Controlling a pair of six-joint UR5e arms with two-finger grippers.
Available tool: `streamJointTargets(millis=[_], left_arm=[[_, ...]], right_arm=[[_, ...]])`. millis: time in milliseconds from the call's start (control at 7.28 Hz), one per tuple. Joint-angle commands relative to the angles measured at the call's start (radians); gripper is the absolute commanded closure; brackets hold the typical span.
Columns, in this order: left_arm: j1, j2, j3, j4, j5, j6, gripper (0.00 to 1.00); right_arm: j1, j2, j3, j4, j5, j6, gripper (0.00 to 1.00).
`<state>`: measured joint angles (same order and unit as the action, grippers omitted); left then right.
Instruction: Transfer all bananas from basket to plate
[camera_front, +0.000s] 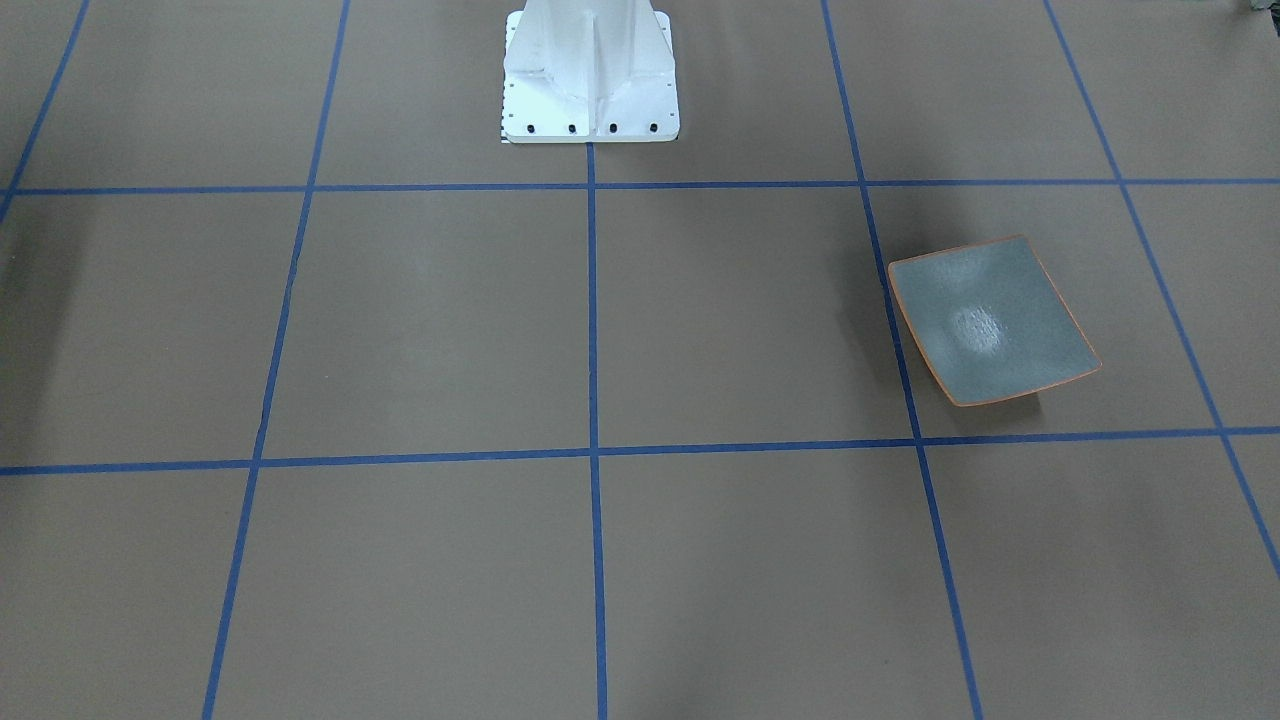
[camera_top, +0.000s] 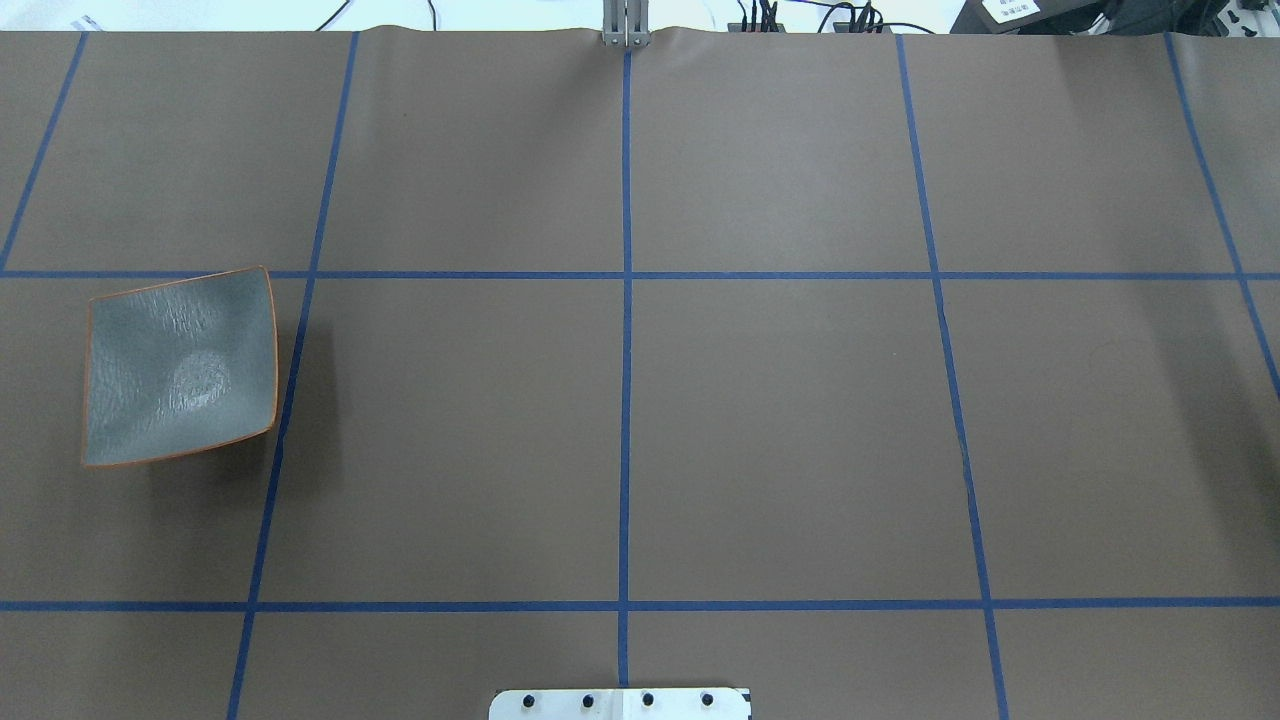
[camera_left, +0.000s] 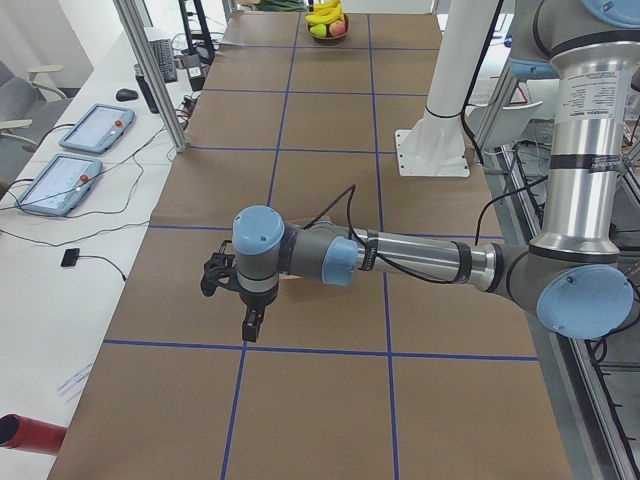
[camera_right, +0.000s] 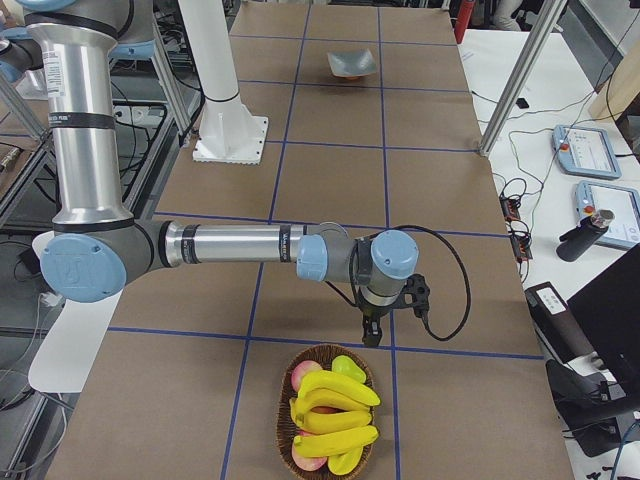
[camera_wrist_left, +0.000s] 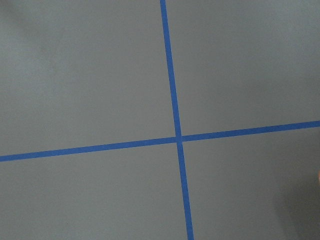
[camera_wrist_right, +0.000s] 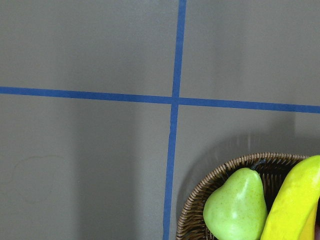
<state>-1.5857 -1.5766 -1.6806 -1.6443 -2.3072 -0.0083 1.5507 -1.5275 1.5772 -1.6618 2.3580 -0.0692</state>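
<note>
1. The right gripper (camera_right: 372, 336) hangs just above the basket's (camera_right: 284, 428) top rim, at lower centre of the exterior right view. I cannot tell if its claw is released or clenched.
2. It should probably descend across the middle of the topmost of the bananas (camera_right: 338, 398).
3. The plate (camera_front: 990, 320) lies bare at the front view's right, well apart.
4. A green pear (camera_wrist_right: 235, 206) and pink fruit (camera_right: 304, 376) crowd the bananas.
5. The left gripper (camera_left: 250, 326) hovers mid-frame, its state likewise unclear.

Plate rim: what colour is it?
Orange, on the grey-blue plate; clearest in the exterior front-facing view.
</note>
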Motion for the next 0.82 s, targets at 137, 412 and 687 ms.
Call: streamJointTargets(millis=[137, 412, 687], left_arm=[[0.0, 0.006, -0.001, -0.003, 0.02, 0.005, 0.0], [0.006, -0.032, 0.048, -0.009, 0.02, -0.002, 0.0], [0.007, -0.034, 0.076, -0.012, 0.026, 0.011, 0.0]], right_arm=[[0.003, 0.001, 0.0, 0.0, 0.001, 0.002, 0.0], [0.006, 0.001, 0.0, 0.0, 0.001, 0.002, 0.0], [0.006, -0.002, -0.002, 0.002, 0.0, -0.009, 0.0]])
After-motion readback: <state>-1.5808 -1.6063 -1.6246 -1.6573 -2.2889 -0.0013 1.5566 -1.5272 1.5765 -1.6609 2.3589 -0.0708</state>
